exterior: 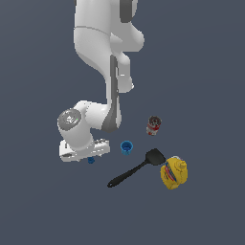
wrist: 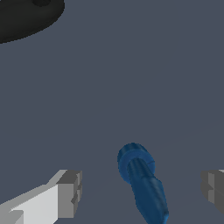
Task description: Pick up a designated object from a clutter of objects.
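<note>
Tool (wrist: 141,192) of mine hangs spread wide, fingers (wrist: 70,192) either side of the tiny blue piece (wrist: 142,183), not touching. Pre-grasp step, I judge; next: close on it, then lift clear of the blue cup (exterior: 126,148).

Plain dark grey-blue floor (exterior: 206,72), flat, uniform, no markings

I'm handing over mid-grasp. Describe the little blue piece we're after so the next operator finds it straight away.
Start at the white arm and follow it down to the end effector. The blue piece lies just beneath it; in the wrist view it sits between the open fingers. It is darker, smaller and knobbly, unlike the hollow round blue cup toward the exterior view's right.
</note>
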### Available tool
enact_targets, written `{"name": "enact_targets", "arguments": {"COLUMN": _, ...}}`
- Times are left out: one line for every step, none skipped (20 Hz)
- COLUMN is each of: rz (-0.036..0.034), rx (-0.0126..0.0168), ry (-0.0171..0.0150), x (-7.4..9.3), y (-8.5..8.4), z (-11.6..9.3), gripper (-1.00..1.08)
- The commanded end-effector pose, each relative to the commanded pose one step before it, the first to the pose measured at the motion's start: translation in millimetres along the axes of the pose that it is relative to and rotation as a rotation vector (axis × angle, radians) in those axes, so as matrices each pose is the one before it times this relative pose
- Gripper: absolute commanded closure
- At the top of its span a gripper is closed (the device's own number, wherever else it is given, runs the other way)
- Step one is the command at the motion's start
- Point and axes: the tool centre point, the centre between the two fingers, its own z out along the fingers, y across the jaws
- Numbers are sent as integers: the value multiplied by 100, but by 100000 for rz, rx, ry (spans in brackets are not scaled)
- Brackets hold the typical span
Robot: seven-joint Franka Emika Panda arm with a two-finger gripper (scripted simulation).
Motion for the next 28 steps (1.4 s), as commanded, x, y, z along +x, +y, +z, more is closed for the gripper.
{"name": "enact_targets", "arguments": {"rz": -47, "rx": -81, "ry": 167, "x": 91, "y": 25, "z": 85, "gripper": 108}}
{"name": "enact_targets", "arguments": {"rz": 0, "rx": 0, "ry": 0, "x": 0, "y": 0, "z": 0, "gripper": 108}}
{"name": "enact_targets", "arguments": {"rz": 0, "rx": 0, "ry": 0, "x": 0, "y": 0, "z": 0, "gripper": 108}}
{"name": "enact_targets", "arguments": {"rz": 0, "rx": 0, "ry": 0, "x": 0, "y": 0, "z": 0, "gripper": 108}}
{"name": "enact_targets", "arguments": {"rz": 0, "rx": 0, "ry": 0, "x": 0, "y": 0, "z": 0, "gripper": 108}}
{"name": "enact_targets", "arguments": {"rz": 0, "rx": 0, "ry": 0, "x": 0, "y": 0, "z": 0, "gripper": 108}}
{"name": "enact_targets", "arguments": {"rz": 0, "rx": 0, "ry": 0, "x": 0, "y": 0, "z": 0, "gripper": 108}}
{"name": "enact_targets", "arguments": {"rz": 0, "rx": 0, "ry": 0, "x": 0, "y": 0, "z": 0, "gripper": 108}}
{"name": "enact_targets", "arguments": {"rz": 0, "rx": 0, "ry": 0, "x": 0, "y": 0, "z": 0, "gripper": 108}}
{"name": "enact_targets", "arguments": {"rz": 0, "rx": 0, "ry": 0, "x": 0, "y": 0, "z": 0, "gripper": 108}}
{"name": "enact_targets", "arguments": {"rz": 0, "rx": 0, "ry": 0, "x": -3, "y": -1, "z": -5, "gripper": 108}}
{"name": "enact_targets", "arguments": {"rz": 0, "rx": 0, "ry": 0, "x": 0, "y": 5, "z": -33, "gripper": 108}}
{"name": "enact_targets", "arguments": {"rz": 0, "rx": 0, "ry": 0, "x": 1, "y": 16, "z": -99, "gripper": 108}}
{"name": "enact_targets", "arguments": {"rz": 0, "rx": 0, "ry": 0, "x": 1, "y": 27, "z": -165, "gripper": 108}}
{"name": "enact_targets", "arguments": {"rz": 0, "rx": 0, "ry": 0, "x": 2, "y": 38, "z": -232, "gripper": 108}}
{"name": "enact_targets", "arguments": {"rz": 0, "rx": 0, "ry": 0, "x": 2, "y": 49, "z": -300, "gripper": 108}}
{"name": "enact_targets", "arguments": {"rz": 0, "rx": 0, "ry": 0, "x": 3, "y": 61, "z": -369, "gripper": 108}}
{"name": "enact_targets", "arguments": {"rz": 0, "rx": 0, "ry": 0, "x": 4, "y": 72, "z": -439, "gripper": 108}}
{"name": "enact_targets", "arguments": {"rz": 0, "rx": 0, "ry": 0, "x": 4, "y": 83, "z": -507, "gripper": 108}}
{"name": "enact_targets", "arguments": {"rz": 0, "rx": 0, "ry": 0, "x": 5, "y": 95, "z": -573, "gripper": 108}}
{"name": "enact_targets", "arguments": {"rz": 0, "rx": 0, "ry": 0, "x": 6, "y": 105, "z": -637, "gripper": 108}}
{"name": "enact_targets", "arguments": {"rz": 0, "rx": 0, "ry": 0, "x": 7, "y": 116, "z": -700, "gripper": 108}}
{"name": "enact_targets", "arguments": {"rz": 45, "rx": 16, "ry": -8, "x": -5, "y": 153, "z": -750, "gripper": 108}}
{"name": "enact_targets", "arguments": {"rz": 0, "rx": 0, "ry": 0, "x": 10, "y": 136, "z": -817, "gripper": 108}}
{"name": "enact_targets", "arguments": {"rz": 0, "rx": 0, "ry": 0, "x": 11, "y": 145, "z": -873, "gripper": 108}}
{"name": "enact_targets", "arguments": {"rz": 0, "rx": 0, "ry": 0, "x": 12, "y": 155, "z": -927, "gripper": 108}}
{"name": "enact_targets", "arguments": {"rz": 0, "rx": 0, "ry": 0, "x": 14, "y": 164, "z": -979, "gripper": 108}}
{"name": "enact_targets", "arguments": {"rz": 0, "rx": 0, "ry": 0, "x": 16, "y": 173, "z": -1029, "gripper": 108}}
